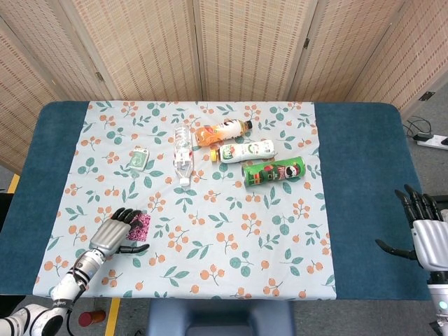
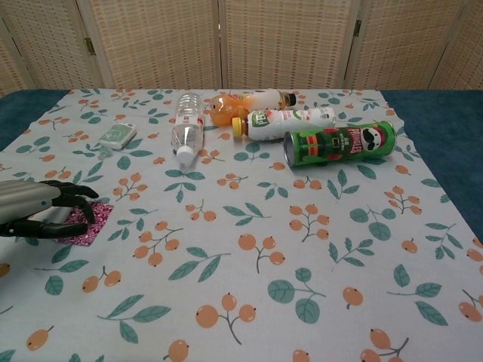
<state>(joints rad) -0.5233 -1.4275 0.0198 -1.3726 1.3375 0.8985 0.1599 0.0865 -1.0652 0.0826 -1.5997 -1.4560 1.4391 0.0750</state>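
Observation:
A small pink patterned packet [image 1: 143,225] [image 2: 89,226] lies flat on the floral cloth near the front left. My left hand [image 1: 114,235] [image 2: 39,211] sits just left of it, with its dark fingers loosely curled over the packet's left edge and its thumb along the near side. The hand does not hold the packet, which stays flat on the cloth. My right hand [image 1: 424,231] hovers at the table's right edge over the blue cover, fingers spread and empty. The chest view does not show it.
Lying at the back middle are a clear water bottle [image 1: 183,154] [image 2: 186,124], an orange juice bottle [image 1: 222,131], a white bottle with a yellow cap [image 1: 246,150] and a green crisp can [image 1: 273,171] [image 2: 339,143]. A small green pack [image 1: 140,159] lies left of them.

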